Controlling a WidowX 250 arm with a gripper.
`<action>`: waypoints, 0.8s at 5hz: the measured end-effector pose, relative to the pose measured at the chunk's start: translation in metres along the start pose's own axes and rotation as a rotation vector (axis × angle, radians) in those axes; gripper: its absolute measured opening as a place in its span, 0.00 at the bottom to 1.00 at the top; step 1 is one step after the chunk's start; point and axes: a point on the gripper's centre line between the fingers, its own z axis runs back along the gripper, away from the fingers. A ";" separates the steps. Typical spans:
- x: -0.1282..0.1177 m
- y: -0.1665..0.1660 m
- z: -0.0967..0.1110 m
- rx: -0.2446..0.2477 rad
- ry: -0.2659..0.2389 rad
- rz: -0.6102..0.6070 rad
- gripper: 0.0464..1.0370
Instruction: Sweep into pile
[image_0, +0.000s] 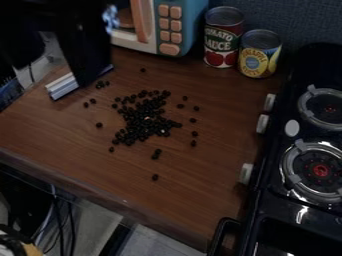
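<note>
Partway there, we'd say! Most of our dark beans (139, 126) crowd the counter (190, 195) in a loose pile, with strays around it left to gather. Gripper (81, 60) up-left of that pile; jaws released or clenched, we can't tell!

Brown wood-look table (207, 190), smooth with a faint sheen; stove (297, 215) glossy black.

Your single camera view looks down at a slant from above the surface (194, 192), facing the toy microwave (171, 24) and cans (222, 42) behind. It sits near enough to frame the stove (275, 197) partly, at right.
</note>
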 end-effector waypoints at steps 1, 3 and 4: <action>0.032 0.036 -0.028 0.027 -0.001 0.032 0.96; 0.078 0.104 -0.086 0.103 0.036 -0.002 0.96; 0.098 0.128 -0.105 0.121 0.026 -0.076 0.96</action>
